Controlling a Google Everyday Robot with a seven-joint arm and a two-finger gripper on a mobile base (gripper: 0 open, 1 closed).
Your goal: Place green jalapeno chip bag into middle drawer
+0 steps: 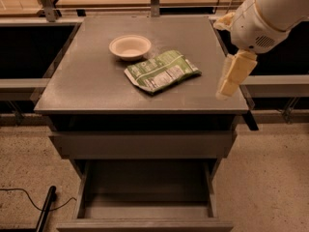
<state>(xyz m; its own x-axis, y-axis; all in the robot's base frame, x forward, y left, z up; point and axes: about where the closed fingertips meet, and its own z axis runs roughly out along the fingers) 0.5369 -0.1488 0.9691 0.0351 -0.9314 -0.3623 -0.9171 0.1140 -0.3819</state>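
Gripper (231, 79) hangs over the counter's (96, 91) right edge near the front corner, wide open; bowl (130, 46) sits back-left of centre; bag (161, 71) lies flat mid-counter just beside it, bare top between bag and gripper; drawer (145, 197) stands pulled out below the front edge.

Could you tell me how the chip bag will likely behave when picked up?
Crinkled and lying flat, the bag probably flexes and sags. It looks light, so it may slide if nudged. The gripper hovers beside it, not touching.
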